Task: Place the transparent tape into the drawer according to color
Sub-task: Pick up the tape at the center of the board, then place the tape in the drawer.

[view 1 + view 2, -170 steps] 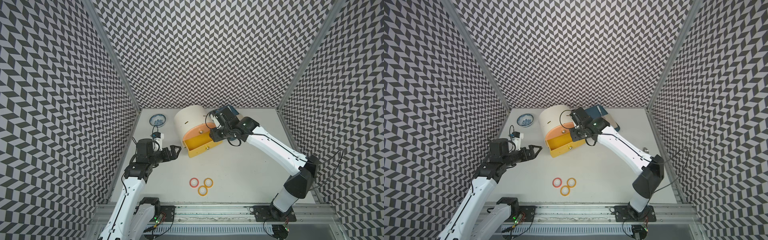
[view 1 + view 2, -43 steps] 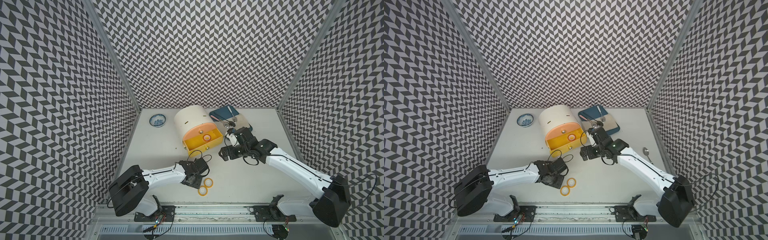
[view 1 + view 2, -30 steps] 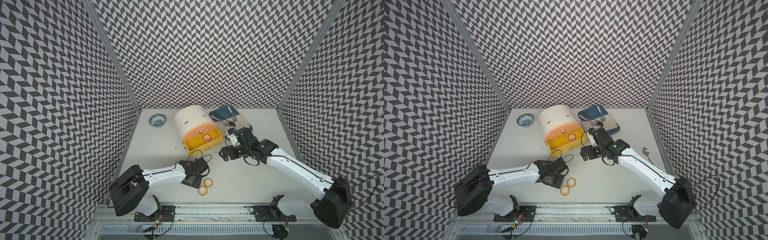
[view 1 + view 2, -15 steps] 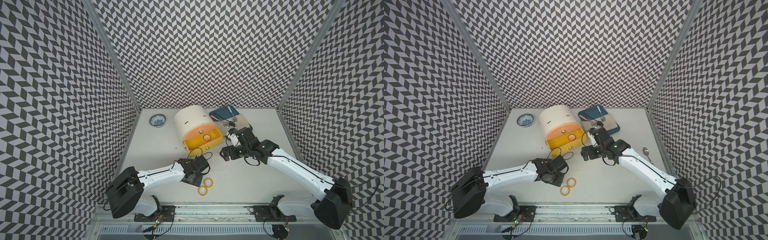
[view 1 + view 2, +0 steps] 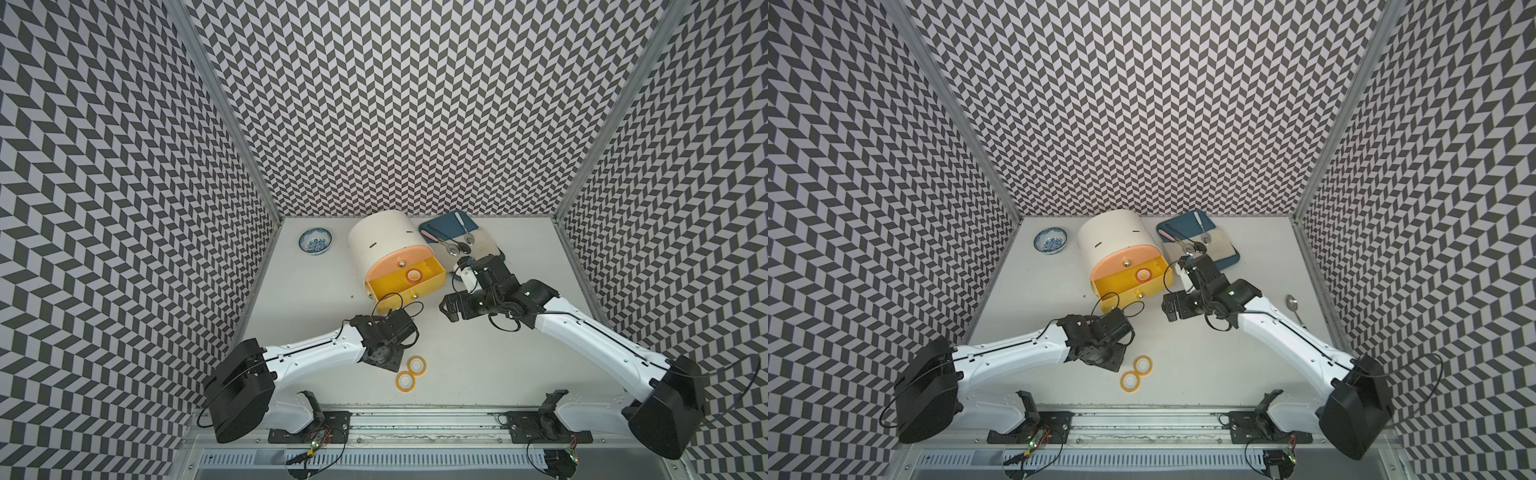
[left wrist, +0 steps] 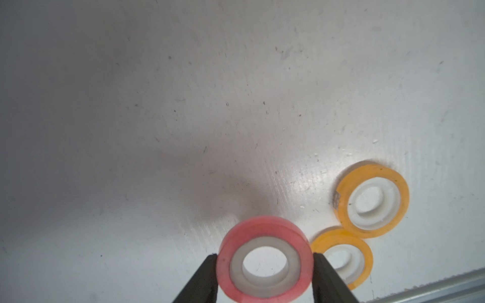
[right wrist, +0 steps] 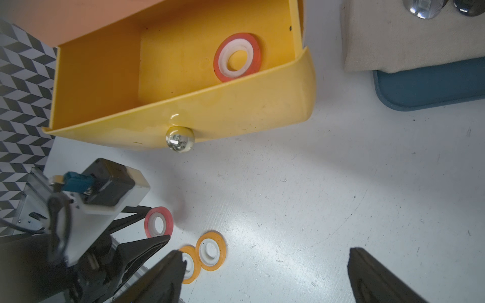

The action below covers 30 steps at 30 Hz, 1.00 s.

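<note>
Left fingers [image 6: 202,282] partly out of frame

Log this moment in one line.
left gripper: jaws shut on pink-red tape ring | right gripper: jaws open | open yellow plastic drawer: matching ring inside | white table: two orange tape rings

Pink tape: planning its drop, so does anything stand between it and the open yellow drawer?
Nothing visible. Bare table lies between the pink tape in the left claw and the yellow drawer; the open right claw hangs aside.

One pink-red ring [image 7: 220,63] lies in the yellow drawer [image 7: 236,115]; the left claw [image 7: 160,223] pinches a second pink-red ring [image 7: 149,223] (by its rim), near two touching yellow-orange rings [image 7: 222,249] on the desk [image 7: 315,196].
</note>
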Each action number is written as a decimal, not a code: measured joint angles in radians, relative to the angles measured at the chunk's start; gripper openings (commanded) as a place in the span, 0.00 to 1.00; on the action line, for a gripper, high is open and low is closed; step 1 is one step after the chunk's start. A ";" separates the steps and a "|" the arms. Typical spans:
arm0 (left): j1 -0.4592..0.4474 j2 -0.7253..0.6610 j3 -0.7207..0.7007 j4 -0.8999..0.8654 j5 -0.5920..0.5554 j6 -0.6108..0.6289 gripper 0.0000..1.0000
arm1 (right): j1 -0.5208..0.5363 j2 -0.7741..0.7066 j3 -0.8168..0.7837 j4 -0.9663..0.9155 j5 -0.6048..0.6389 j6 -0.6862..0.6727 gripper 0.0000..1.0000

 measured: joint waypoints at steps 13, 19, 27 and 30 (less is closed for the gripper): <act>0.000 -0.138 0.172 -0.121 -0.035 -0.026 0.30 | 0.000 -0.013 0.000 0.000 -0.005 0.001 1.00; 0.000 -0.156 0.300 -0.175 -0.067 -0.024 0.30 | 0.000 -0.024 0.000 0.000 -0.005 0.004 1.00; 0.052 -0.113 0.485 -0.195 -0.128 0.028 0.30 | 0.000 -0.026 0.000 0.000 -0.005 0.011 1.00; 0.100 -0.072 0.537 -0.171 -0.154 0.066 0.30 | 0.000 -0.028 0.000 0.000 -0.005 0.013 1.00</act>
